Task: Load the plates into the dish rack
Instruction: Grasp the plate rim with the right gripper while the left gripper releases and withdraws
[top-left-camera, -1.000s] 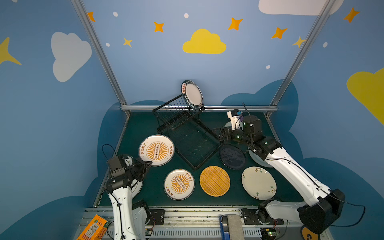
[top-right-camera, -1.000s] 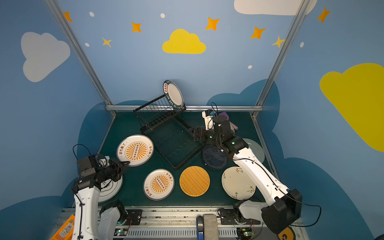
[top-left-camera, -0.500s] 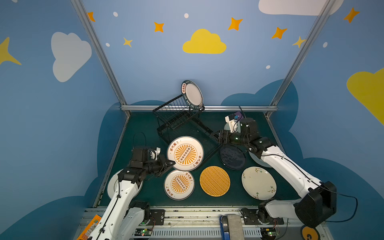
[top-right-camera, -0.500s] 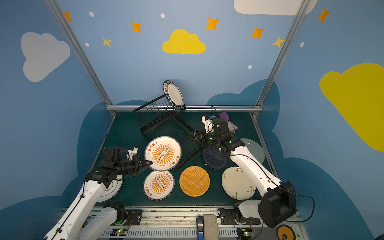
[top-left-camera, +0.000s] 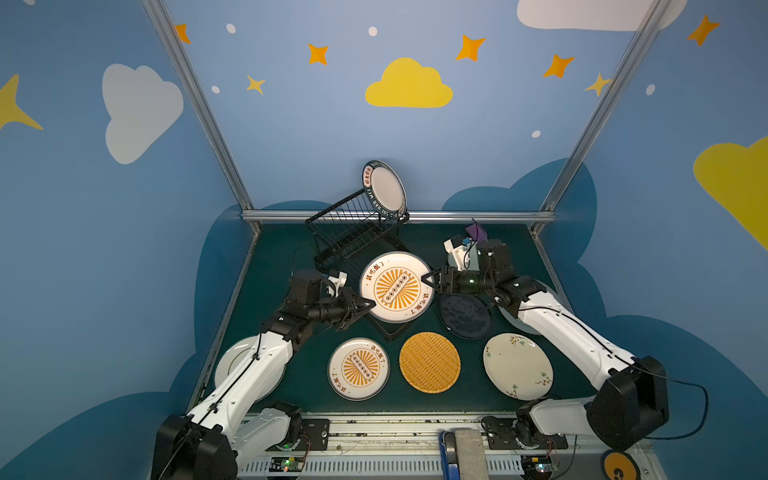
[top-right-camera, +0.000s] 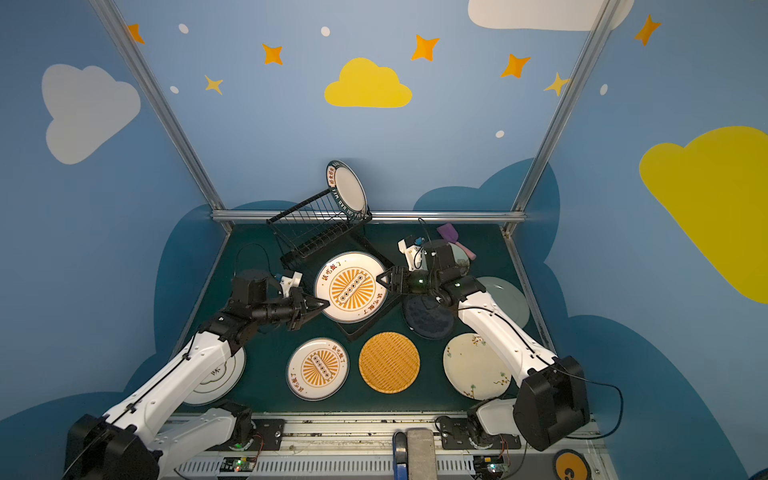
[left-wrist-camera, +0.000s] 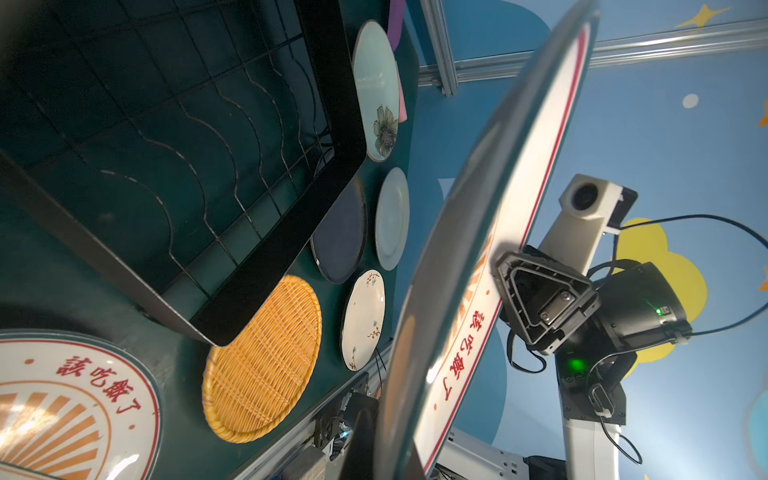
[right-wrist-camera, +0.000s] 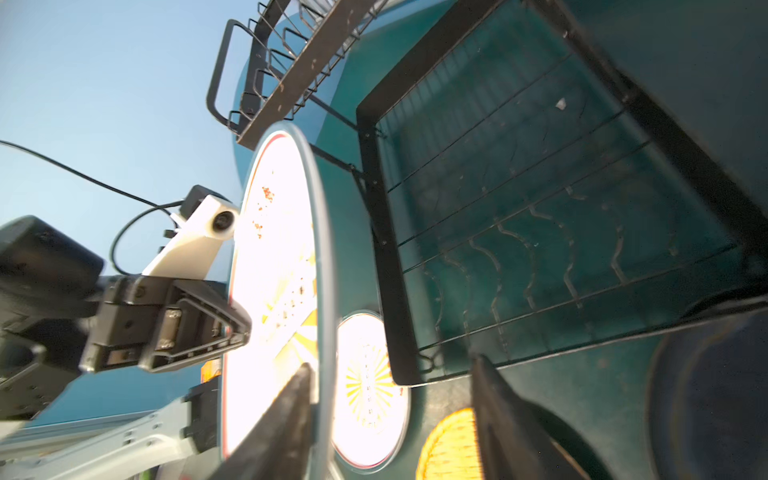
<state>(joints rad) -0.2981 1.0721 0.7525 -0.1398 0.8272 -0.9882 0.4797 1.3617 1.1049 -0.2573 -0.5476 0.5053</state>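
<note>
A white plate with an orange sunburst (top-left-camera: 397, 286) (top-right-camera: 351, 286) hangs tilted above the lower tray of the black wire dish rack (top-left-camera: 353, 226) (top-right-camera: 316, 226). My left gripper (top-left-camera: 371, 304) (top-right-camera: 325, 304) is shut on its near-left rim; the left wrist view shows that rim (left-wrist-camera: 478, 249) edge-on. My right gripper (top-left-camera: 426, 279) (right-wrist-camera: 392, 363) straddles the opposite rim (right-wrist-camera: 324, 249), jaws apart: one finger lies against the plate's face, the other stands well off. A lettered-rim plate (top-left-camera: 386, 191) stands upright in the rack's upper tier.
On the green table lie a second sunburst plate (top-left-camera: 359, 368), an orange woven plate (top-left-camera: 430, 361), a navy plate (top-left-camera: 464, 318), a cream floral plate (top-left-camera: 518, 365), a pale green plate (top-right-camera: 509, 299) and a white plate (top-left-camera: 232, 361) under the left arm. A purple spatula (top-right-camera: 449, 232) lies at the back right.
The left arm has carried the sunburst plate from the table's left side up over the rack's tray. The right gripper has come to its far rim and its jaws have narrowed.
</note>
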